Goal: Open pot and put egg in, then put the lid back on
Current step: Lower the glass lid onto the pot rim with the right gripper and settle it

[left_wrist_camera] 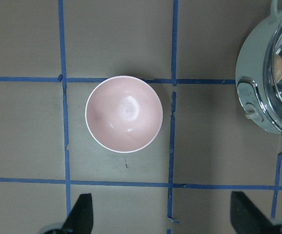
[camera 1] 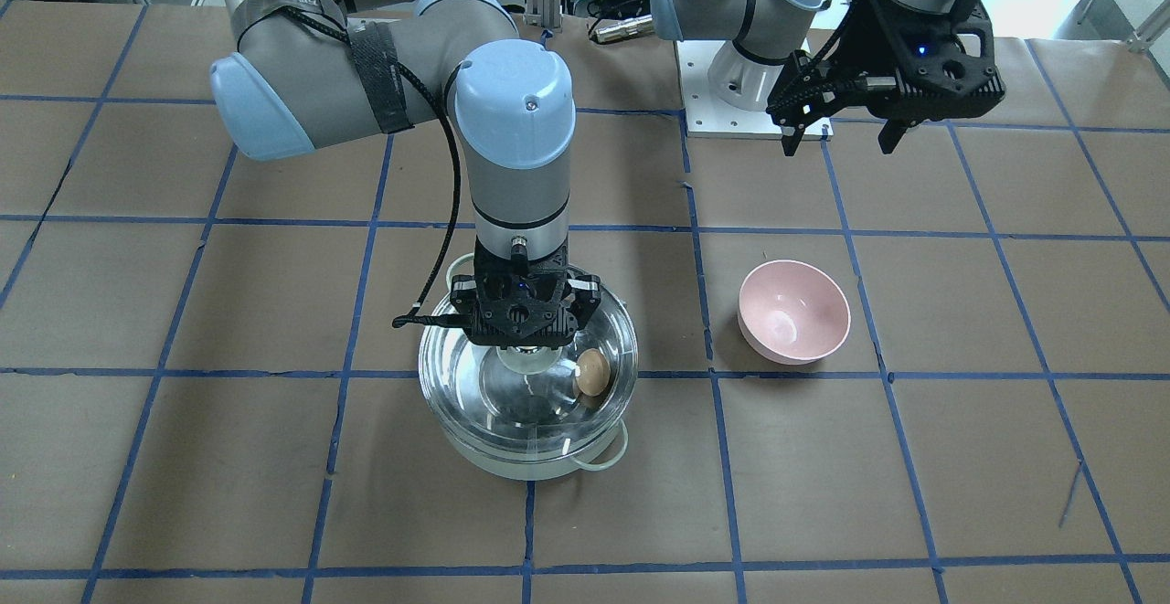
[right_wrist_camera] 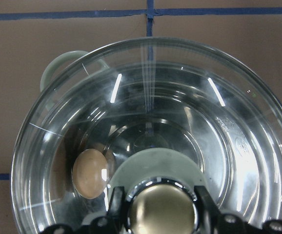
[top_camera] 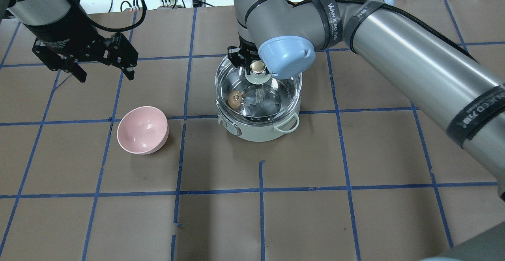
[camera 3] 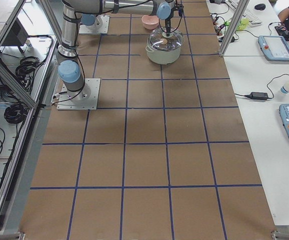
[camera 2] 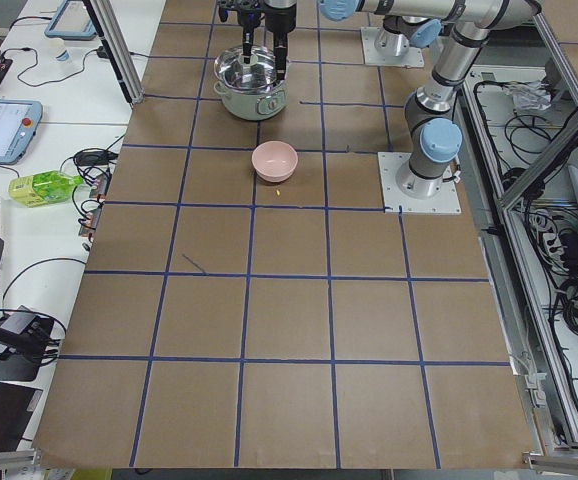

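Note:
The pale mint-green pot (top_camera: 256, 128) stands mid-table, also in the front view (camera 1: 539, 467). The tan egg (top_camera: 235, 98) lies inside it on the steel bottom and shows through the glass in the right wrist view (right_wrist_camera: 89, 173). The clear glass lid (top_camera: 284, 91) sits level over the pot's mouth; I cannot tell whether it rests on the rim. My right gripper (top_camera: 256, 68) is shut on the lid's beige-gold knob (right_wrist_camera: 163, 209), one finger (right_wrist_camera: 115, 204) on each side. My left gripper (top_camera: 105, 75) is open and empty, high above the table behind the pink bowl.
A pink bowl (top_camera: 143, 130) stands empty to the left of the pot, directly under the left wrist camera (left_wrist_camera: 124, 114). Brown paper with blue tape lines covers the table. The right arm's long forearm reaches across the table's right half.

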{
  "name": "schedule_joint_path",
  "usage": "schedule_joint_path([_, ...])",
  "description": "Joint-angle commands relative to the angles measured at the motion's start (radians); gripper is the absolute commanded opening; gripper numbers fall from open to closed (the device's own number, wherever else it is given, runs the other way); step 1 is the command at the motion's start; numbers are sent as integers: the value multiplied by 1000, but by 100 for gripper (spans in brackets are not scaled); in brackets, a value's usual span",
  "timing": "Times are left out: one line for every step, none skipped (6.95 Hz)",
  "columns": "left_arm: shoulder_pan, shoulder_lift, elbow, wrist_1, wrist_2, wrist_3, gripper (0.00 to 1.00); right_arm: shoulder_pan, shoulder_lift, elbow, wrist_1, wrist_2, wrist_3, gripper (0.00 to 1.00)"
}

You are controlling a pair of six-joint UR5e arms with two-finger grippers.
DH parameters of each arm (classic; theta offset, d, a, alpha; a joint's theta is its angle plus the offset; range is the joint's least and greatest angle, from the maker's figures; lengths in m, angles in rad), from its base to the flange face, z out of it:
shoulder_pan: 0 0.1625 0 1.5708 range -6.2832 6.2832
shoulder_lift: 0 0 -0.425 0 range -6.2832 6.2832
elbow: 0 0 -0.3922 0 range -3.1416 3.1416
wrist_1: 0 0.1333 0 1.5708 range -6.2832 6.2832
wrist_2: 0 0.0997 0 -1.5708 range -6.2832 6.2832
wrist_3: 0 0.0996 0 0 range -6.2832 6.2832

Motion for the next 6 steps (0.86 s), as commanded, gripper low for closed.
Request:
schedule_joint_path([0,1,-2,0,1,-1,100,1,0,0,0,0,0,20])
schedule_joint_path([0,1,-3,0,0,-1,100,1,0,0,0,2,0,20])
schedule_joint_path([0,1,-3,-1,1,-1,100,1,2,0,0,2,0,20])
schedule_joint_path([0,4,-4,-1,1,-1,100,1,2,2,-5,2,-1,20])
schedule_joint_path([0,4,-4,-1,1,-1,100,1,3,2,-8,2,-2,20])
schedule_joint_path([0,5,-6,-1,1,-1,100,1,3,5,-20,6,-2,20])
